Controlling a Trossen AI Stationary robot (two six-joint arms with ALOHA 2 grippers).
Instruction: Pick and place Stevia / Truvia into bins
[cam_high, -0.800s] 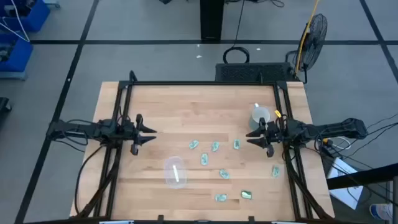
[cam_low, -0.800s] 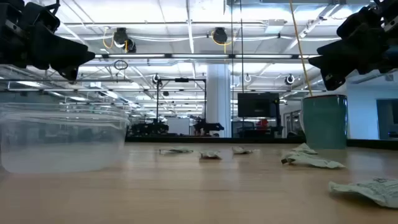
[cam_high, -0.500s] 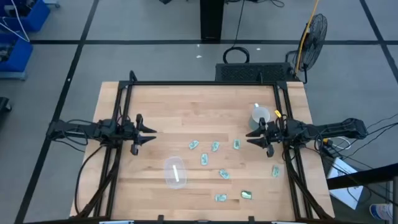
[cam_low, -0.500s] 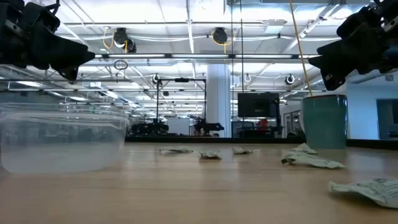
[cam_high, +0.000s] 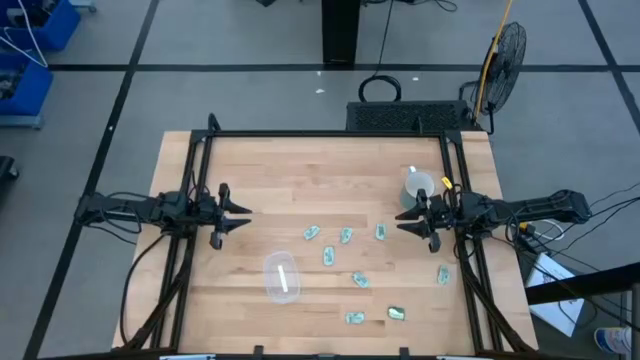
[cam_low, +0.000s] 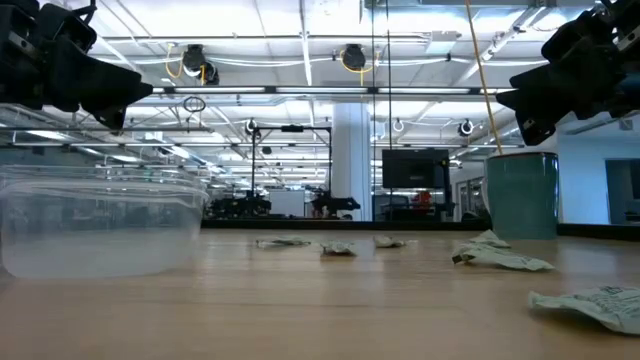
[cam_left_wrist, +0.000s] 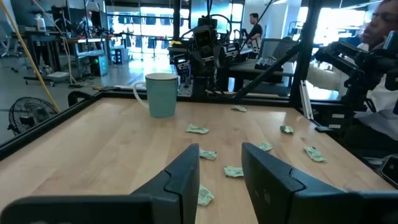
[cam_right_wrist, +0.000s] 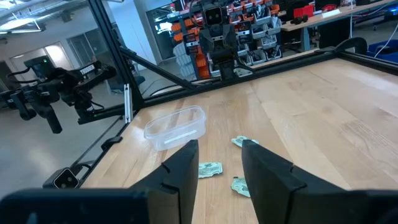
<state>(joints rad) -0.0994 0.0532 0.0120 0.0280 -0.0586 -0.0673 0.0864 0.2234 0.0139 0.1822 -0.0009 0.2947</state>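
Several small pale green and white packets (cam_high: 345, 236) lie flat and scattered on the wooden table, from its middle toward its near right corner; some show in the left wrist view (cam_left_wrist: 197, 129) and the right wrist view (cam_right_wrist: 211, 168). The clear plastic bin (cam_high: 281, 276) stands near the table's near edge, left of the packets, and fills the left of the low view (cam_low: 100, 222). My left gripper (cam_high: 243, 213) hovers open above the table's left side. My right gripper (cam_high: 403, 220) hovers open at the right side, beside the mug (cam_high: 417, 185).
A teal mug (cam_low: 521, 195) stands at the far right of the table, close to my right gripper. A black metal frame (cam_high: 330, 134) borders the table's far edge and sides. Bare wood lies across the table's far left half.
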